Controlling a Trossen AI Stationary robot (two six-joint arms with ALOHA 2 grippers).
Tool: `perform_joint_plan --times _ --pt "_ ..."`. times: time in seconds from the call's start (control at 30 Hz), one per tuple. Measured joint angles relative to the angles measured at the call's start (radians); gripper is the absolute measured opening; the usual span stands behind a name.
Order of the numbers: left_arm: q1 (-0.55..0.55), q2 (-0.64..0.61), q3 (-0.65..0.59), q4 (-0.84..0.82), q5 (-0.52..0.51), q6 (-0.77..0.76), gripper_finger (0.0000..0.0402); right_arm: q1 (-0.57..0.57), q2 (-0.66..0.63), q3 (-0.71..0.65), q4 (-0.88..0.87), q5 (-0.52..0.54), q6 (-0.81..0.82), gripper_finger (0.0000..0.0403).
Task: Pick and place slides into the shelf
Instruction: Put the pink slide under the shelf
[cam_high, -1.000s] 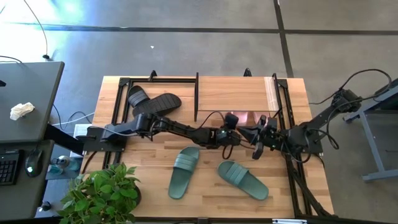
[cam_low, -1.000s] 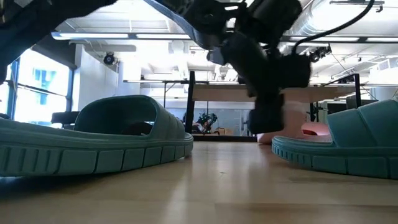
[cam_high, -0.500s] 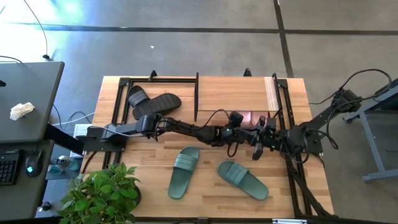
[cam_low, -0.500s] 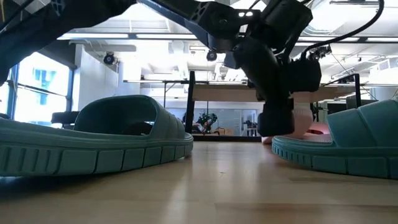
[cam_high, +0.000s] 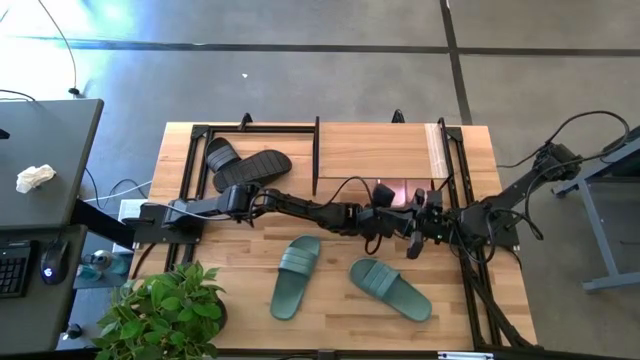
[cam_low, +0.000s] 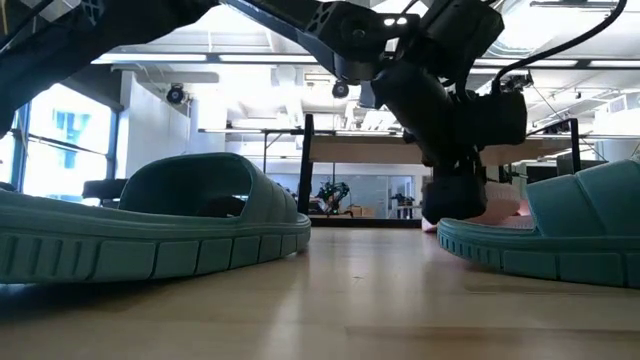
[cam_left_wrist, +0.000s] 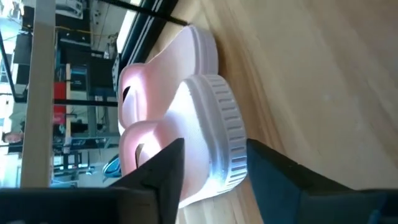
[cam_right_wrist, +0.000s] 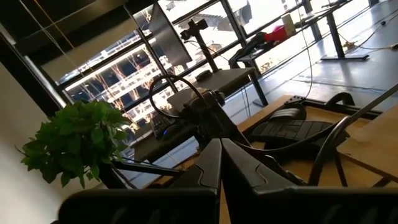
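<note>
While the left tool (cam_left_wrist: 211, 168) has its fingers spread, the near pink slide (cam_left_wrist: 208, 124) sits right between them, lying on the tabletop (cam_left_wrist: 323, 81). Its pink partner (cam_left_wrist: 168, 68) lies just past it, under the shelf (cam_high: 375, 150). This looks like letting go. Next, back out gently. The right tool (cam_right_wrist: 221, 163) waits nearby, pressed together.

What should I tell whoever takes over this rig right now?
Left pincer: fingers apart around the heel of a pink slide; grip unclear.
Right pincer: shut, empty, waiting at the table's right side.
Pink pair: lying under the shelf.
Black pair: on the table left of the shelf.
Green pair: on the front of the table.
Left: black and green pairs.
</note>
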Motion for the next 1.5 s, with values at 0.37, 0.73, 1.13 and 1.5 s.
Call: perform_joint_plan --times 0.37,0.73,1.13,1.5 --pt "0.007 -0.002 0.0 -0.063 0.084 -0.13 0.0237 0.0 0.0 0.0 -0.003 -0.026 0.008 0.0" --pt "-0.007 -0.069 0.0 -0.261 0.191 -0.272 0.0257 0.0 0.0 0.0 -0.004 -0.033 0.007 0.0" --pt "-0.04 -0.117 0.0 -0.433 0.666 -0.309 0.0168 0.142 -0.126 0.0 -0.206 0.038 0.078 0.0" --pt "-0.039 -0.1 -0.007 -0.241 0.579 -0.296 0.0051 0.245 -0.188 0.001 -0.171 0.161 -0.021 0.0"
